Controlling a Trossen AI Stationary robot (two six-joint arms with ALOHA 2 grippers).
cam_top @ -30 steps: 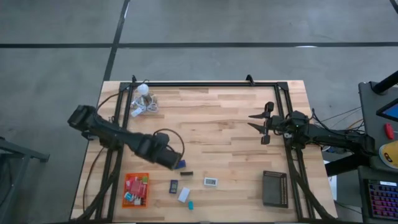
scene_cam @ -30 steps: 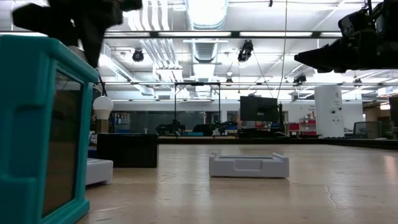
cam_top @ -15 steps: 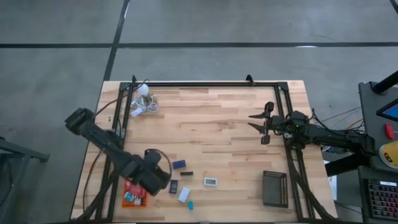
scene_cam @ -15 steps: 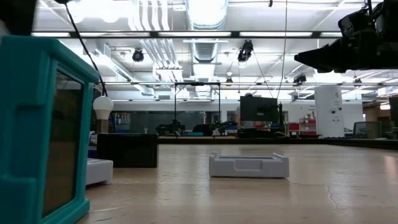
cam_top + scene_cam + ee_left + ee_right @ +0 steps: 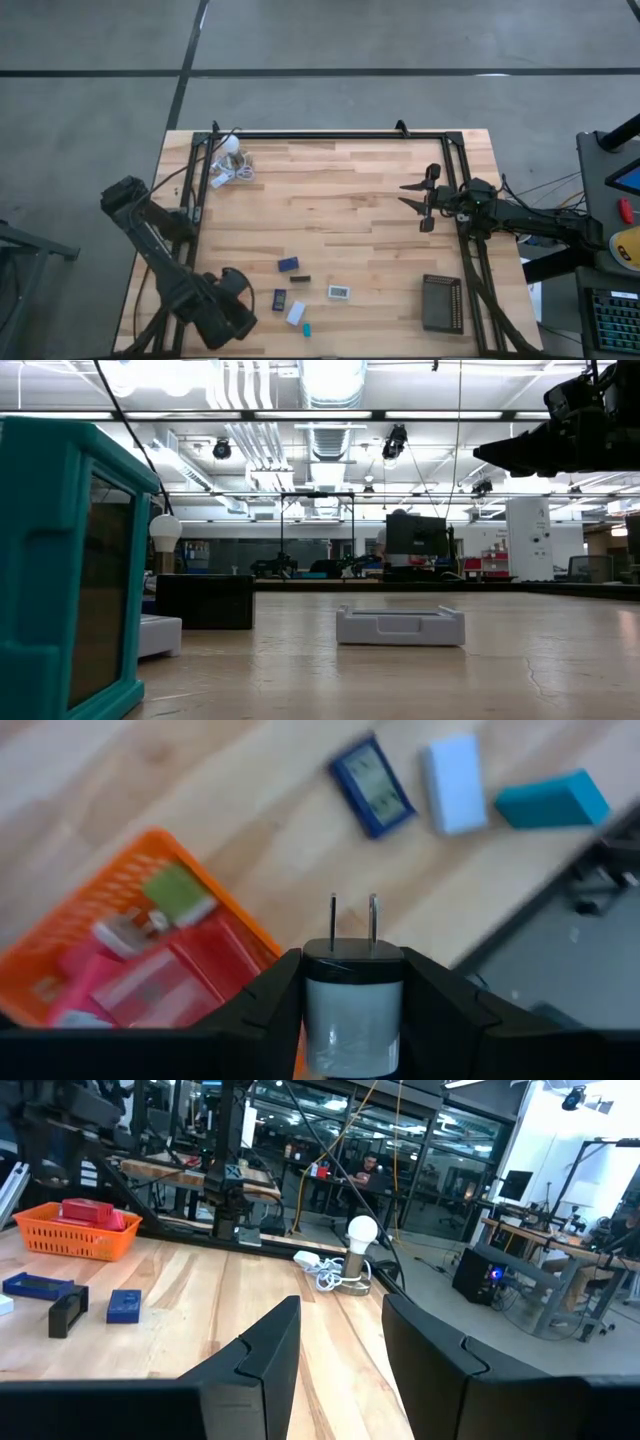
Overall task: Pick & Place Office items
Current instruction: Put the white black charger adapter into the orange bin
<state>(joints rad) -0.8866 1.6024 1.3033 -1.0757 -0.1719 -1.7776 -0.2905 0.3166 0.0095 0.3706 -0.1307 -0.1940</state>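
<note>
Left tool [image 5: 352, 1010] grips a white plug [image 5: 352, 1005] between its fingers, prongs pointing outward; your wrist view shows this, while the high view shows only the arm's dark bulk at lower left [image 5: 222, 312], covering the orange tray. In the wrist view that tray [image 5: 60, 935] sits just beside the plug, holding red, pink and green pieces. Beyond lie a navy piece [image 5: 372, 786], a white block [image 5: 453, 784] and a teal block [image 5: 550, 800]. Your low view gives the teal block [image 5: 65, 565] huge at left and a white piece [image 5: 400, 626] at centre. Right tool [image 5: 420, 200] hangs at the table's [image 5: 350, 180] right edge, fingers parted, empty. A black tray [image 5: 441, 302] sits lower right, a bulb [image 5: 231, 145] upper left.
</note>
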